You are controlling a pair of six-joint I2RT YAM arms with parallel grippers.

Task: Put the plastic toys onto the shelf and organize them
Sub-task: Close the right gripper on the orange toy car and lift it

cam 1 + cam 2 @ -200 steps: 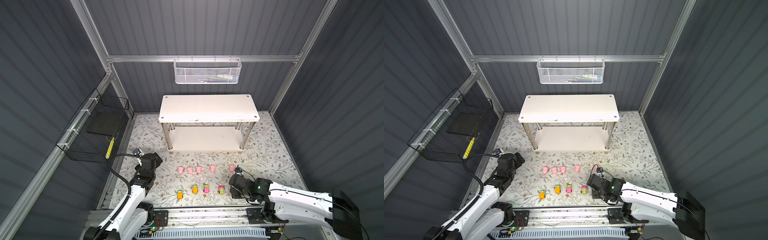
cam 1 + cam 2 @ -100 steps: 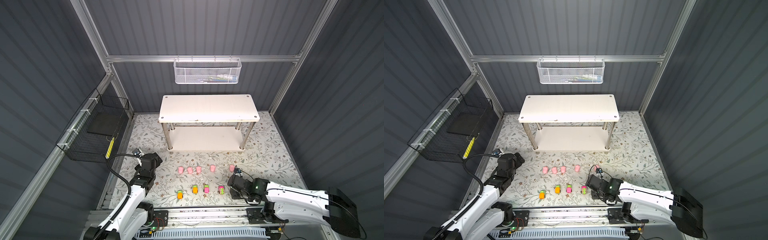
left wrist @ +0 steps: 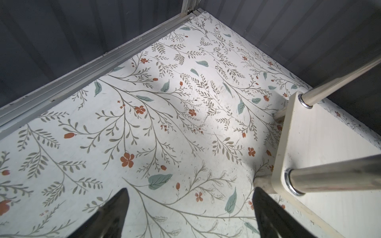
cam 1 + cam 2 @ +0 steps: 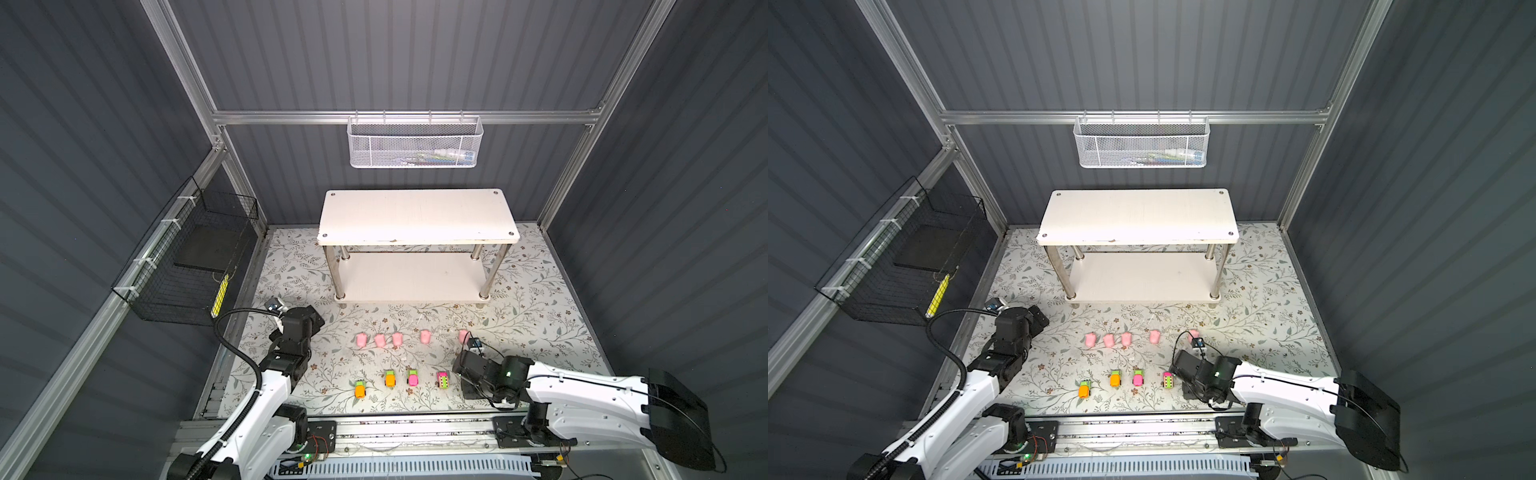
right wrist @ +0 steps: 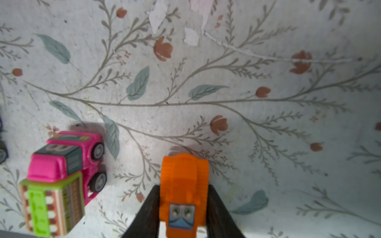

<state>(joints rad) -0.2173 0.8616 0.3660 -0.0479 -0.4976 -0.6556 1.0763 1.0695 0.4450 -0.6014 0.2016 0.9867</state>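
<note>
**The right claw (image 5: 183,186) is pinched shut on a little orange car (image 5: 184,169); the shelf (image 4: 415,216) is far ahead.**

Nearest the robot, the orange car sits between the two dark fingers. Its long side runs the same way as they do (I cannot tell if its wheels are off the flowery mat (image 5: 268,123)). Just beside it stands a pink and green car (image 5: 61,171), not touching. Three more cars (image 4: 390,378) make a row toward the left arm's side. Next come five pink pigs (image 4: 397,339) in a row, between the claw and the shelf, so I think the car must go up and over them. Farthest is the shelf, with both white boards bare. The left claw (image 3: 190,190) is wide open and holds nothing. It is close to the shelf's front left leg (image 3: 329,179), nearer the shelf but well apart from the toys.
</note>
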